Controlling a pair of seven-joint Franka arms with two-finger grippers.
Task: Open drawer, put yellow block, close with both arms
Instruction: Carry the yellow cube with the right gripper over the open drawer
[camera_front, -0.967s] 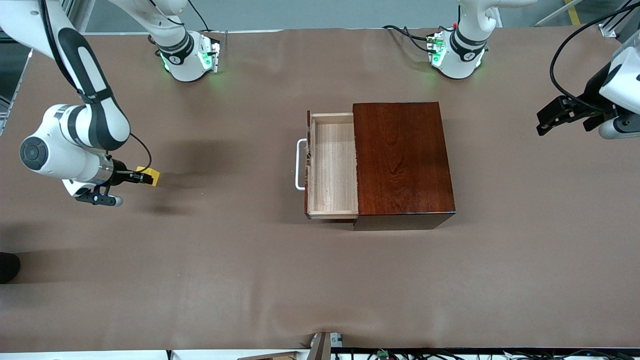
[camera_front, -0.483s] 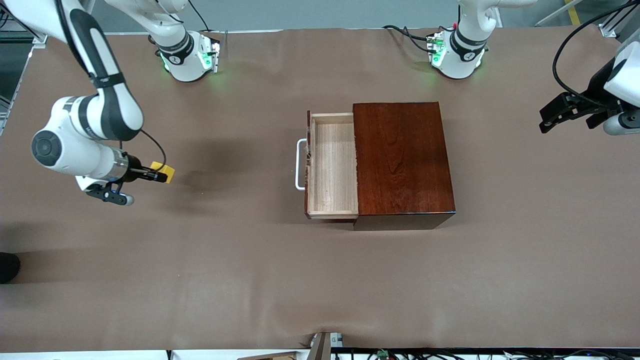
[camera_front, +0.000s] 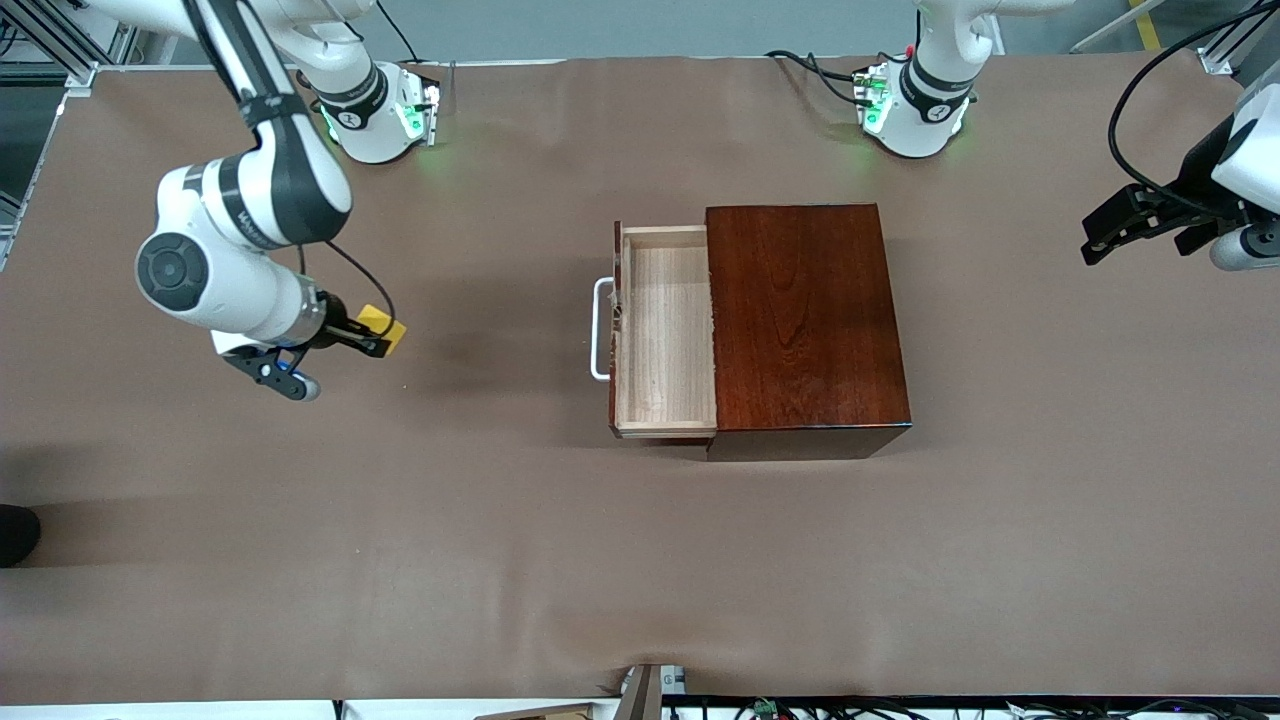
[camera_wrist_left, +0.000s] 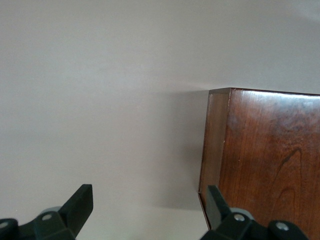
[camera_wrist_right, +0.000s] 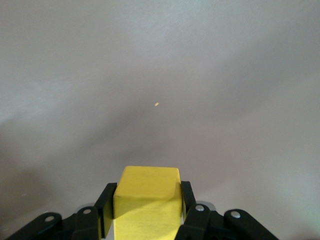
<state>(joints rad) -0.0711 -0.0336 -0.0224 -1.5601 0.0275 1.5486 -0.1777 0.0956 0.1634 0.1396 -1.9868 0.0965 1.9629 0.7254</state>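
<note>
The dark reddish-brown box (camera_front: 806, 320) stands mid-table with its pale-wood drawer (camera_front: 665, 335) pulled out toward the right arm's end, empty, its white handle (camera_front: 599, 329) showing. My right gripper (camera_front: 378, 340) is shut on the yellow block (camera_front: 385, 327) and holds it above the table toward the right arm's end, well apart from the drawer. In the right wrist view the block (camera_wrist_right: 146, 200) sits between the black fingers. My left gripper (camera_front: 1105, 238) is open and empty, up in the air at the left arm's end; its wrist view shows a corner of the box (camera_wrist_left: 265, 160).
The brown table cover (camera_front: 500, 560) spreads all round the box. The two green-lit arm bases (camera_front: 380, 115) (camera_front: 910, 110) stand along the table's edge farthest from the front camera. A dark object (camera_front: 15, 532) lies at the right arm's end.
My right gripper has carried the yellow block steadily toward the drawer and raised its arm. My left gripper has barely shifted. The drawer has not moved.
</note>
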